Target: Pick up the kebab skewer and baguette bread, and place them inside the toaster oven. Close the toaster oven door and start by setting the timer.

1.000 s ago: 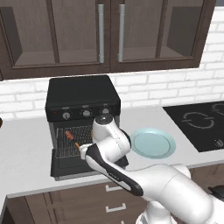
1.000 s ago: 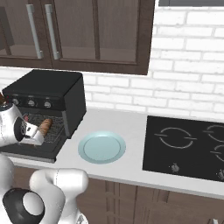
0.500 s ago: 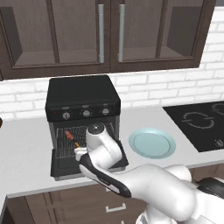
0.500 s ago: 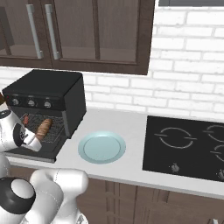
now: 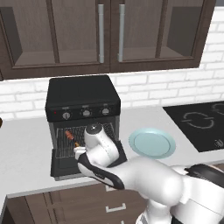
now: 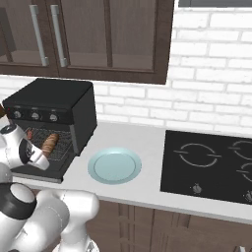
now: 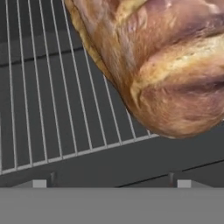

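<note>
Directly ahead of the hand [image 7: 111, 186], close up in the hand view, the baguette bread [image 7: 162, 65] lies on the wire rack [image 7: 52, 100] of the toaster oven [image 5: 83, 98]; its long axis slants from upper left down toward lower right in that view, its rounded near end just past the rack's front bar. Only the two small finger tips [image 7: 38, 183] rise at the bottom edge, set well apart with nothing between them, so the hand reads as spread and clear of the loaf. Seen from the right base view, the loaf [image 6: 49, 142] sits at the right side of the cavity, lengthwise front to back. Kebab skewer [image 5: 70, 135] lies on the same rack at the left, well apart from the bread. Judgement: both foods are loaded; what is left is the toaster oven door [image 5: 65, 164], which lies dropped open and flat, below and in front of the rack, partly under the arm. Closing it would call for the hand to draw back, get under the door's front edge and swing it up on its bottom hinge. Three knobs [image 5: 86, 113] sit in a row above the opening. Desk [image 5: 26, 148] is pale grey; a light blue plate [image 5: 152, 143] rests just right of the oven, a black cooktop [image 6: 211, 165] farther right, brick wall and dark cabinets behind.
</note>
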